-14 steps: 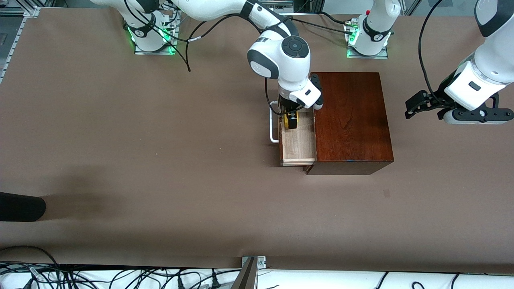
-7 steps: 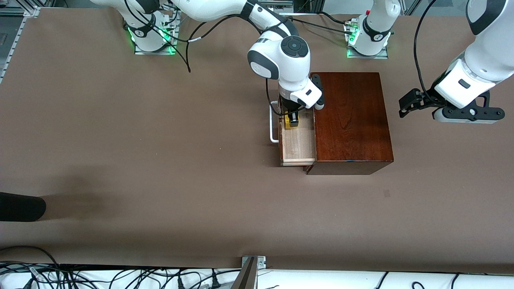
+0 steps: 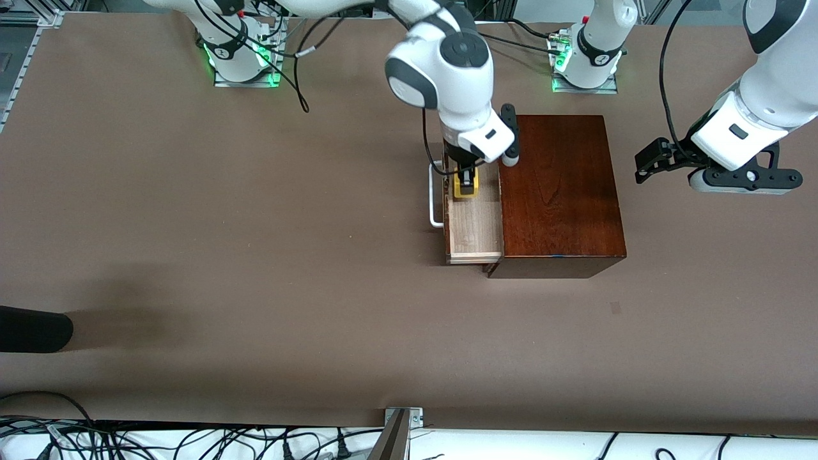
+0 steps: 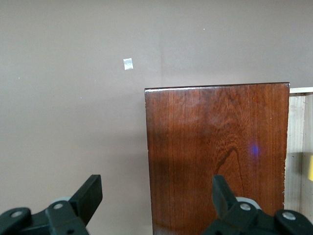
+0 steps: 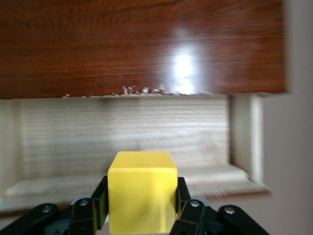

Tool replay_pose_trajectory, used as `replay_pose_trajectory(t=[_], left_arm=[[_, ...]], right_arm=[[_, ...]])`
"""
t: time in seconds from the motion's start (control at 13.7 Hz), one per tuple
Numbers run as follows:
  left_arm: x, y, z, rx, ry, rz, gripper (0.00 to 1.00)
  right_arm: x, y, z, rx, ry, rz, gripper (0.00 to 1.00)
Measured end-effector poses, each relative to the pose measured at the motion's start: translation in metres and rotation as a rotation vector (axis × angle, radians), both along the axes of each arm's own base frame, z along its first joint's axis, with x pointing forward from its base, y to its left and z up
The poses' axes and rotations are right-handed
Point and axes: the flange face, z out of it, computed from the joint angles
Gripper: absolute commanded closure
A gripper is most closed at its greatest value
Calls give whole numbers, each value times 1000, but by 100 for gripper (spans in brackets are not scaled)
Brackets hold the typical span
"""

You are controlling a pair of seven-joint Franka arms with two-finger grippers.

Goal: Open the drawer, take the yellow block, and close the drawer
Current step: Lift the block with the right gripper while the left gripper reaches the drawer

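The dark reddish-brown wooden box (image 3: 559, 191) stands on the table with its drawer (image 3: 474, 233) pulled out, showing the pale interior and the white bar handle (image 3: 434, 201). My right gripper (image 3: 466, 182) is shut on the yellow block (image 3: 466, 188) and holds it just above the drawer's end nearest the robot bases. In the right wrist view the yellow block (image 5: 142, 188) sits between the fingers (image 5: 100, 198), above the drawer floor (image 5: 122, 129). My left gripper (image 3: 647, 167) is open and empty, in the air beside the box toward the left arm's end. The left wrist view shows the box top (image 4: 215, 156).
A dark rounded object (image 3: 32, 329) lies at the table's edge at the right arm's end. A small pale mark (image 3: 615, 308) is on the table nearer to the front camera than the box. Cables run along the front edge.
My right gripper has risen with the yellow block, lifting it off the drawer floor. My left gripper shifted slightly toward the box, then stayed still.
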Motion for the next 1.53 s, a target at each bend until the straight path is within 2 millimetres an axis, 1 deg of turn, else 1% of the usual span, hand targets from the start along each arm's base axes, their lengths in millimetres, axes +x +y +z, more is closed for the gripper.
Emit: replay_pose_trajectory(t=[0.15,0.22,0.29,0.36,0.51,0.58,0.66,0.73,0.8,0.95,1.09,1.17,1.24,1.31,1.38,1.53], left_arm=[[0,0,1,-1,-1,-9,0],[-1,-2,4,-1,4,-27,0],[-5,-6,7,1,28,-67,0],[-10,-15,11,0,52,-132,0],[-21,-44,18,-18,82,-303,0],[-27,-64,16,-44,102,-394,0],[-32,-85,11,-78,125,-465,0],[-38,-110,0,-126,160,-521,0],[-43,-140,-16,-180,204,-568,0],[-58,-207,-54,-258,301,-662,0],[-75,-273,-85,-327,374,-752,0],[-80,-302,-98,-346,395,-795,0],[-82,-329,-112,-364,393,-839,0],[-84,-355,-126,-386,365,-899,0],[-86,-380,-141,-391,316,-986,0],[-93,-424,-172,-353,184,-1219,0]], right_arm=[[12,-28,47,14,21,-87,100],[23,-47,65,25,43,-136,100],[37,-69,79,33,57,-186,100],[55,-93,91,37,53,-237,100],[92,-147,109,21,39,-335,100],[105,-173,109,-8,61,-378,100],[115,-198,103,-35,98,-420,100],[125,-225,92,-55,141,-466,100],[135,-257,78,-73,181,-516,100],[154,-331,45,-102,243,-631,100],[168,-404,7,-125,277,-753,100],[172,-437,-15,-135,287,-822,100],[172,-464,-41,-145,297,-900,100],[168,-484,-67,-155,306,-978,100],[161,-497,-92,-166,315,-1039,100],[143,-512,-137,-177,323,-1121,100]])
